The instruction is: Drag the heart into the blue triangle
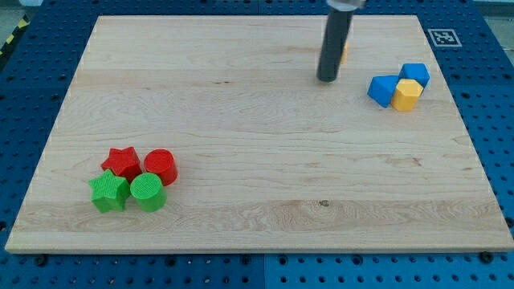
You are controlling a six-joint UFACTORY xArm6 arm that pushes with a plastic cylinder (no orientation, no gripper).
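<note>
Camera view: a pale wooden worktop (257, 160) on blue pegboard (32, 96) is shown; my tip (327, 79) is seen beside what may be a yellow-orange block (344, 53); no jaws are fitted.

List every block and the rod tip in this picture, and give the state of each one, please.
My tip: on the board, left of the blue cluster, hiding a yellow block.
Blue triangle block: touching the yellow hexagonal block.
Blue cube: behind the yellow hexagonal block.
Red star, red cylinder, green star, green cylinder: clustered together.

Two red blocks (140, 164), two green (128, 192), two blue (398, 83), two yellow (408, 94).
</note>
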